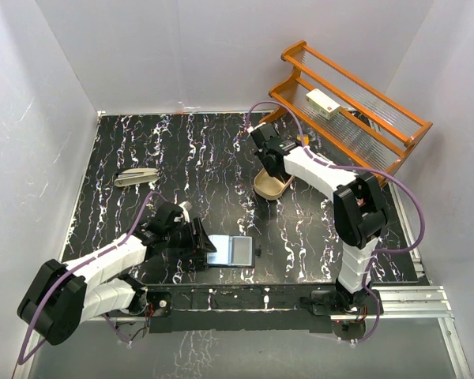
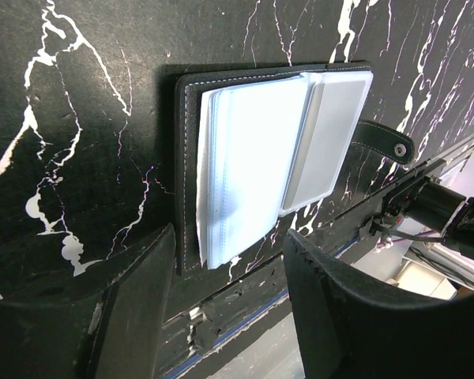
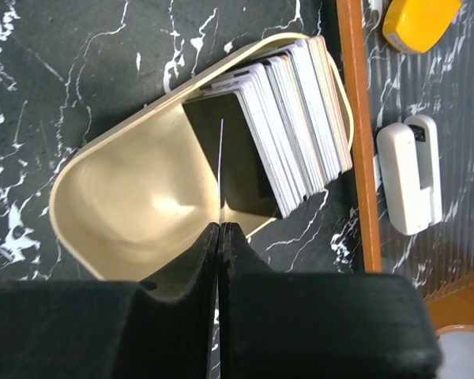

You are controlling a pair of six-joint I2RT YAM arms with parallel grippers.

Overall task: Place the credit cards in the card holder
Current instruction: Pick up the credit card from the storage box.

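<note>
1. The card holder (image 2: pixel 253 158) lies open and flat on the black marbled table (image 1: pixel 221 158), close to the near edge and about midway between the two arm bases.
2. Its pale, clear-looking sleeves face up inside the black stitched cover, and a black strap (image 2: pixel 383 140) with a snap sticks out from its right side.
3. The left gripper (image 2: pixel 229 296) sits low at the holder's left end with its fingers (image 2: pixel 134 308) spread apart and nothing between them. Whether a fingertip touches the cover's corner, I cannot tell.
4. The credit cards (image 3: pixel 300 118) stand on edge as a tight stack in one end of a cream oval-ended tray (image 3: pixel 118 197); the rest of the tray is bare.
5. The tray rests on the table towards the far right, just beside the near left foot of a wooden rack (image 1: pixel 363 103).
6. The right gripper (image 3: pixel 221 229) hangs over the tray with its fingers pressed together on a single card (image 3: pixel 221 166), seen edge-on as a thin pale line.
7. That card is held up over the tray, apart from the stack.
8. A white box (image 1: pixel 324 103) lies on the rack's ribbed shelf.
9. A yellow object (image 3: pixel 419 20) shows at the edge of the right wrist view.
10. A pale grey clip-shaped object (image 1: pixel 136 177) lies on the table's left side, well apart from the holder.
</note>
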